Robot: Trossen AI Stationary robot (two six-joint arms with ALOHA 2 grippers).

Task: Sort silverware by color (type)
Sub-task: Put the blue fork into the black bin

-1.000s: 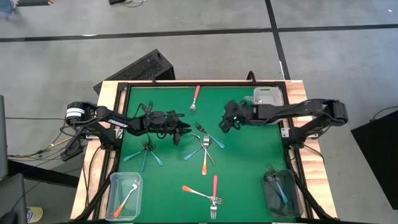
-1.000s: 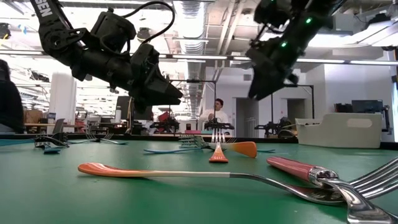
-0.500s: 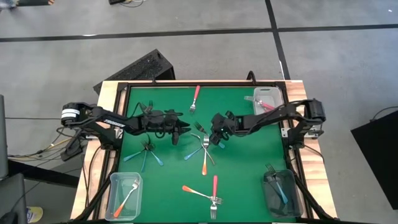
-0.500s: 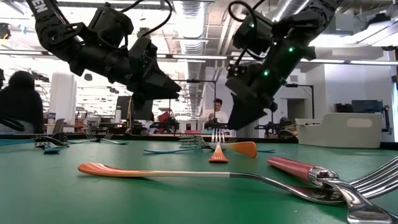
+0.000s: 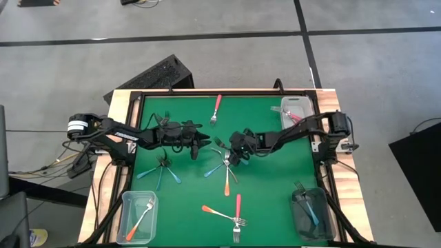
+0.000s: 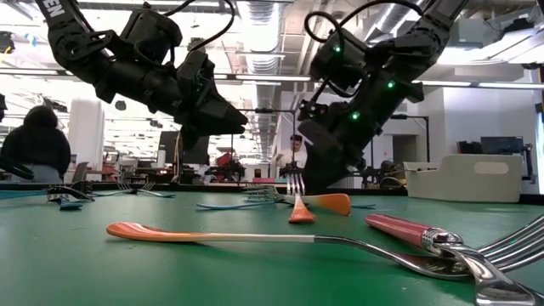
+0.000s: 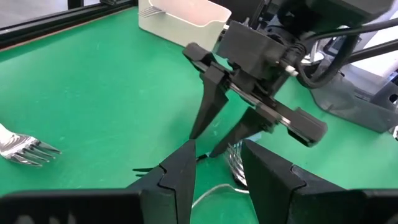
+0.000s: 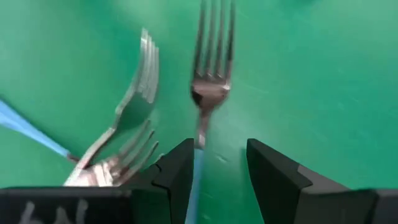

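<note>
On the green mat [image 5: 275, 179], two dark arms meet over scattered forks. Nearest the front edge in the high view, an orange-handled fork [image 5: 215, 212] and a pink-red fork [image 5: 238, 209] lie crossing at their tines, flanked by a clear bin [image 5: 138, 215] in the front left corner holding an orange fork [image 5: 140, 219] and a clear bin [image 5: 311, 213] in the front right corner holding a light blue fork [image 5: 308, 209]. Farther in, at mid-table, a cluster of forks [image 5: 227, 167] lies tangled together, among them an orange one [image 5: 227, 180] and light blue ones, with a second bunch of light blue forks [image 5: 162, 170] to its left. The right gripper [image 5: 233, 156] is down at this central cluster, fingers [image 8: 273, 180] spread apart and grasping nothing, a blue-handled fork [image 8: 206, 93] lying on the mat in the gap between them. The left gripper [image 5: 204, 145] hangs just beside it above the mat, its fingers [image 7: 177, 180] likewise parted and empty. Beyond, a pink-red fork [image 5: 216, 109] lies alone near the far edge, and a pale bin [image 5: 296, 110] in the far right corner holds another pink-red fork [image 5: 295, 117]. In the low view, a person [image 6: 36, 149] sits in the room behind.
</note>
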